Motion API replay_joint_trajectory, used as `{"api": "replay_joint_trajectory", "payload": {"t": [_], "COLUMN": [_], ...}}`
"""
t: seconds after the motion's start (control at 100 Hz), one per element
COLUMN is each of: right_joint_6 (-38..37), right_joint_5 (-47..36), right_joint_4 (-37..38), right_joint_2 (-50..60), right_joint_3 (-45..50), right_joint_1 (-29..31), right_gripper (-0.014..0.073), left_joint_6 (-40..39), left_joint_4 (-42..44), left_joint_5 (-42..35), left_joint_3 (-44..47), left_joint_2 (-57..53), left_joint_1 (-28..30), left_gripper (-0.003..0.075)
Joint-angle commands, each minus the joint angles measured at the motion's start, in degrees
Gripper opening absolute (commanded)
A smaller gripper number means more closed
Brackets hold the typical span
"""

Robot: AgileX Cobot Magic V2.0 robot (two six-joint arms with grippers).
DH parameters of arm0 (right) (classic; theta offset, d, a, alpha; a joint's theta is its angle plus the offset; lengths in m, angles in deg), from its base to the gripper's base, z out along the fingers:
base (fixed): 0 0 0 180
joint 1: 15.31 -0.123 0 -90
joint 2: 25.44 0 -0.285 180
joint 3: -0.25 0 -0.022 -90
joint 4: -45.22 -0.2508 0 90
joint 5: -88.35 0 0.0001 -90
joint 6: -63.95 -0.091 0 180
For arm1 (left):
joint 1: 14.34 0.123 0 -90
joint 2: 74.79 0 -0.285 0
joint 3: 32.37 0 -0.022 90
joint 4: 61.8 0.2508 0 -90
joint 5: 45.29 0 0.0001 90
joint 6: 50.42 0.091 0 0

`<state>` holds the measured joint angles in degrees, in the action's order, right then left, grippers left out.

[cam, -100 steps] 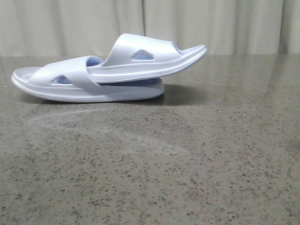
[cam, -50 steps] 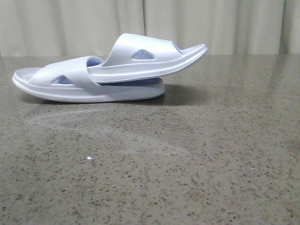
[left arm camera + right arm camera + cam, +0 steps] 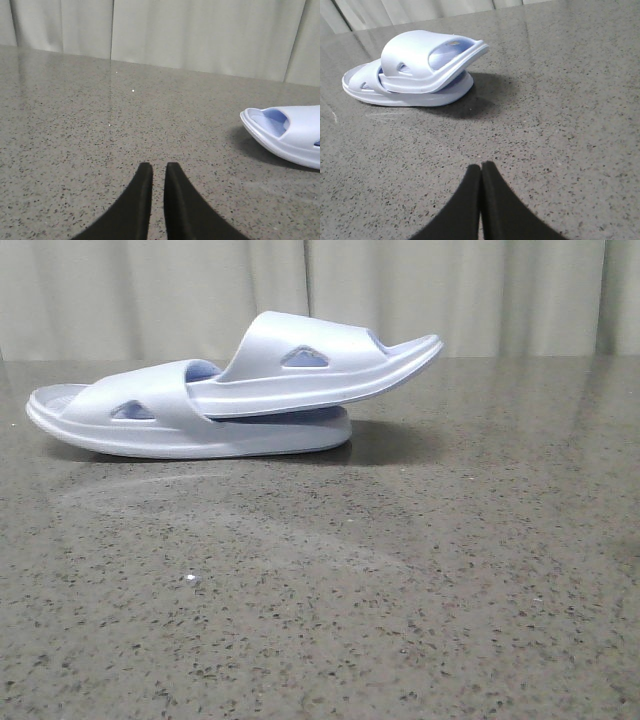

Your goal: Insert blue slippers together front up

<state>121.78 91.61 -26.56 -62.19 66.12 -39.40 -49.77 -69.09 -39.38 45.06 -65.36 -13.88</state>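
Neither pincer shows in the front view. Two blue slippers (image 3: 235, 390) lie there on the speckled grey surface (image 3: 400, 590), toward its far left, before a pale curtain (image 3: 450, 295). One lies flat on its sole; the second has its heel end pushed under the first one's strap, its body slanting upward to the right with the open toe raised clear of the surface. A tiny white speck (image 3: 190, 580) lies on the surface nearer the camera.

From the left wrist, the left pincer (image 3: 158, 172) hovers over bare surface, its two dark fingers nearly together with a thin slit between them, grasping nothing. Only the rounded end of one slipper (image 3: 287, 135) is in frame, well apart from the pincer and off to one side.

From the right wrist, the right pincer (image 3: 480, 172) is clenched, fingers touching, with nothing in it. Both nested slippers (image 3: 415, 70) are seen whole, well apart from the fingertips, casting a shadow on the surface.
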Motion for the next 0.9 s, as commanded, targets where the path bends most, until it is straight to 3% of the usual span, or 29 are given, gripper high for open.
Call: {"api": "replay_joint_trajectory", "payload": {"t": [0.0,0.89], "right_joint_6": [0.57,0.57], "right_joint_5": [-1.57,-1.35], "right_joint_4": [-0.35,-0.35], "right_joint_2": [-0.03,-0.03], "right_joint_3": [-1.48,-1.48], "right_joint_1": [-0.05,-0.05], "right_gripper": [-0.0078,-0.0078], "left_joint_6": [-1.16,-0.65], "left_joint_4": [0.86,2.51], "left_joint_5": [-6.4,-4.48], "left_joint_3": [0.51,0.49], "left_joint_2": [-1.39,-3.55], "left_joint_1": [0.09,0.09], "left_gripper": [0.0015,0.0015]}}
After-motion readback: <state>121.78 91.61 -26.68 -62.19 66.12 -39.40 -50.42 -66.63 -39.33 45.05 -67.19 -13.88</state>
